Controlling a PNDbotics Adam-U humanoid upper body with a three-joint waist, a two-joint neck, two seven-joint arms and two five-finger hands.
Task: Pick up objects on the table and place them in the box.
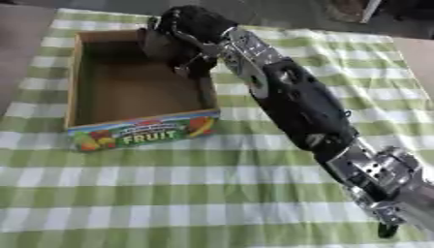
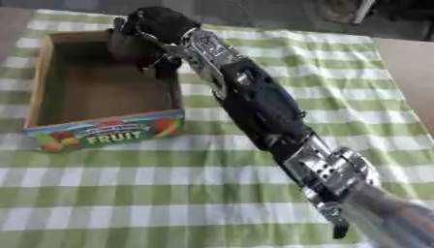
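Note:
A cardboard box [image 1: 142, 131] with a colourful FRUIT label on its front wall stands at the upper left of the checked cloth, and its brown floor shows bare. My right arm reaches in from the lower right. My right hand [image 1: 196, 25] hangs over the box's far right corner, fingers curled down round a dark grey-brown object [image 1: 161, 46]. The object sits just inside the box's rim, above the floor, and I cannot make out its shape. No other loose objects show on the cloth. My left hand is not in view.
A green and white checked cloth [image 1: 169, 193] covers the table. Bare tabletop [image 2: 411, 63] shows past the cloth's right edge. Dark floor and some furniture lie beyond the far edge. My right forearm [image 1: 301, 104] crosses the cloth diagonally, right of the box.

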